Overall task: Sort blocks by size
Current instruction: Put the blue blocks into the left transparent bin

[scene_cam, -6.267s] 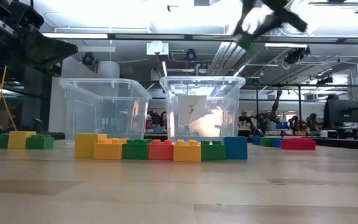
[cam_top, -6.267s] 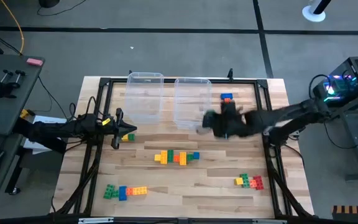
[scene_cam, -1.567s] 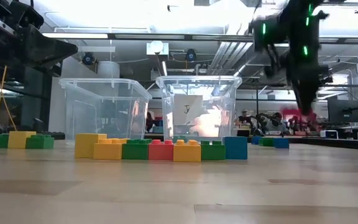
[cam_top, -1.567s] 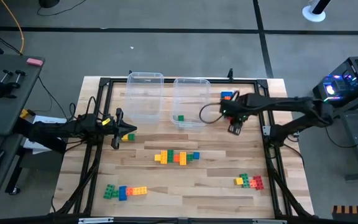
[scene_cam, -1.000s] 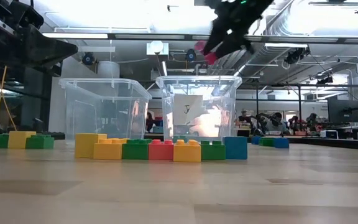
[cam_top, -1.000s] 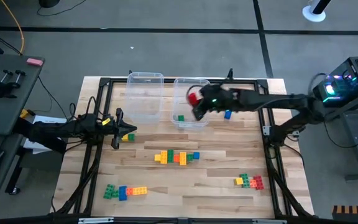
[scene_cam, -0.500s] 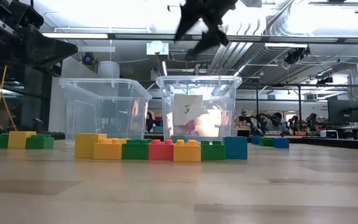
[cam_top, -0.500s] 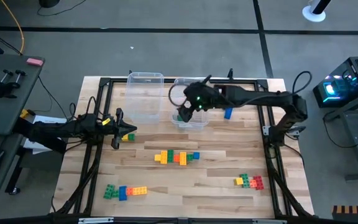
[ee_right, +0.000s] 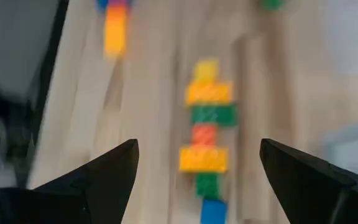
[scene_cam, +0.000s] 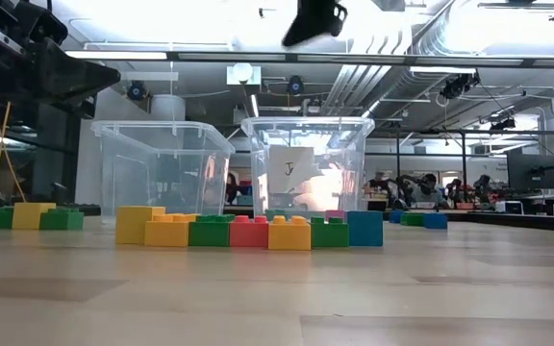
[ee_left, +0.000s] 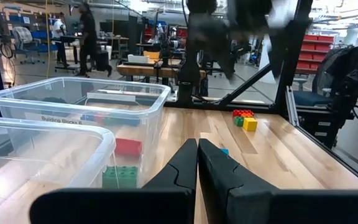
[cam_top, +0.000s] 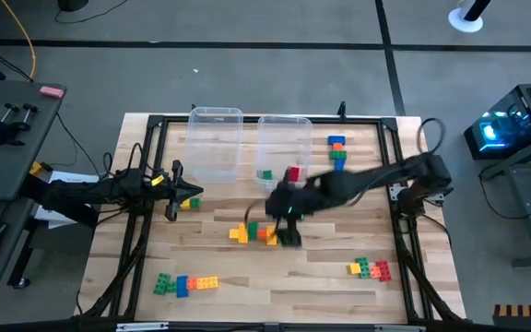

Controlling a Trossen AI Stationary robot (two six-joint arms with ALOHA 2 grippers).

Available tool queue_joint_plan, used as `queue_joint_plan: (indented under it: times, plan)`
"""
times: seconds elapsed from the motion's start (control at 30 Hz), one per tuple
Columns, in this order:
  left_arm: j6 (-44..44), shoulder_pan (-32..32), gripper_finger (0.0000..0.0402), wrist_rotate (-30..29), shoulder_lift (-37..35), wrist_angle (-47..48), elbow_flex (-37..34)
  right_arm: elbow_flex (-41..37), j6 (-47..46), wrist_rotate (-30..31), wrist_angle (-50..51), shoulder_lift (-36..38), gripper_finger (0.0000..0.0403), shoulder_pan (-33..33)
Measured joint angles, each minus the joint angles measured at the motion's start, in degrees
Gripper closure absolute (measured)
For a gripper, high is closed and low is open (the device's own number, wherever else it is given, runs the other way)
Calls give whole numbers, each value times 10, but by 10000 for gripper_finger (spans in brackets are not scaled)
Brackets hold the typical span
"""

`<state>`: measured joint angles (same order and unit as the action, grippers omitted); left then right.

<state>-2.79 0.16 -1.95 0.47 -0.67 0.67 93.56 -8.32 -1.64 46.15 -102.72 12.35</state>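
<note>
The right arm is extended from the table's right edge across toward the middle, well above the surface, its image smeared in the high view. The right gripper [cam_top: 287,231] is held over the table's centre, pointing downward, with its two fingers [ee_right: 92,180] spread wide and nothing between them. The left arm is stationed at the left edge of the table, stretched level toward the right. The left gripper [cam_top: 175,196] is seen with fingers [ee_left: 182,171] pressed together and nothing gripped.
</note>
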Motion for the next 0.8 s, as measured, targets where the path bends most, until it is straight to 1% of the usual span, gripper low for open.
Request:
queue_joint_plan:
  times: [0.07,0.13,0.27,0.33,0.43,0.57,0.67,0.8]
  plan:
    - [0,0,398,0,0,0,0,-2,50,-6,16,-29,70,16]
    - [0,0,398,0,0,0,0,-2,89,3,39,-55,69,28]
    - [0,0,398,0,0,0,0,-2,115,22,114,-105,69,36]
    - [0,0,398,0,0,0,0,-2,116,22,132,-126,69,31]
    - [0,0,398,0,0,0,0,-14,108,22,129,-143,69,18]
    - [0,0,398,0,0,0,0,-58,80,24,112,-143,69,-1]
    - [0,0,398,0,0,0,0,-82,62,7,103,-142,69,-10]
    - [0,0,398,0,0,0,0,-96,29,-4,54,-142,69,-8]
